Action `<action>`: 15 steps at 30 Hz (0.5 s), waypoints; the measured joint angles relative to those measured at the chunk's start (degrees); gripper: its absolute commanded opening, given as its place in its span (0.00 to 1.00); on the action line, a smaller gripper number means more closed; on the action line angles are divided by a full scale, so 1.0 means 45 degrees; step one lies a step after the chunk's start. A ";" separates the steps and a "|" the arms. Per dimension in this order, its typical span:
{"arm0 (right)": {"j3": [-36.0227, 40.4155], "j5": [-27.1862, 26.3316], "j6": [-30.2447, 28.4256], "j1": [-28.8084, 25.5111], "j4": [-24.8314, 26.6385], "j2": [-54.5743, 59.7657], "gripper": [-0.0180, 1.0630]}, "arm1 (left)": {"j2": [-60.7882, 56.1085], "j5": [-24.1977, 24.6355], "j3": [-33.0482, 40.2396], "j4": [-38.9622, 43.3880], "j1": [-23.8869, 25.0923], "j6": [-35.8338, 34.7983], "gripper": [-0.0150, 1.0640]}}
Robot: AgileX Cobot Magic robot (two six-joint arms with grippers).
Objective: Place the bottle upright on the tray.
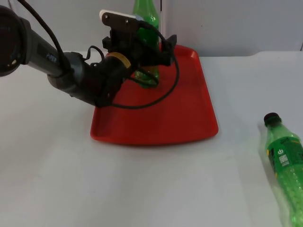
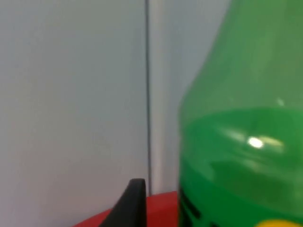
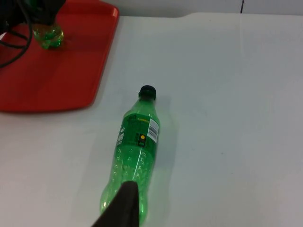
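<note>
White table top (image 1: 142, 189) – grey partition wall (image 1: 236, 23), dark vertical seam (image 2: 147, 90)

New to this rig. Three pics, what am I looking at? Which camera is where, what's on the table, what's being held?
This is a robot with two black arms at a white table; each arm ends in a two-finger gripper and carries a camera on its wrist.

The top view is from a fixed camera above the table. In it, the left gripper is over the far part of a red tray, around a green bottle that stands upright on the tray.

The left wrist view looks along that gripper: the same bottle up close, with the grey partition wall behind.

The right wrist view looks down at a second green bottle with a black cap, lying on its side on the table beside the tray. It also appears in the top view. The right arm holds nothing.
</note>
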 measured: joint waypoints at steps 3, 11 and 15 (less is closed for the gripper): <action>0.0000 0.0000 0.0000 0.0000 0.0000 0.0000 0.98 | -0.0058 0.0778 0.0000 0.0136 0.0000 0.0000 0.99; 0.0000 0.0000 -0.0052 0.0000 0.0000 0.0000 0.98 | -0.0970 0.2822 0.0000 0.0232 0.0000 0.0000 0.99; 0.0000 0.0000 -0.0052 0.0000 0.0000 0.0000 0.98 | -0.1473 0.4503 0.0000 0.0232 0.0000 -0.0024 0.99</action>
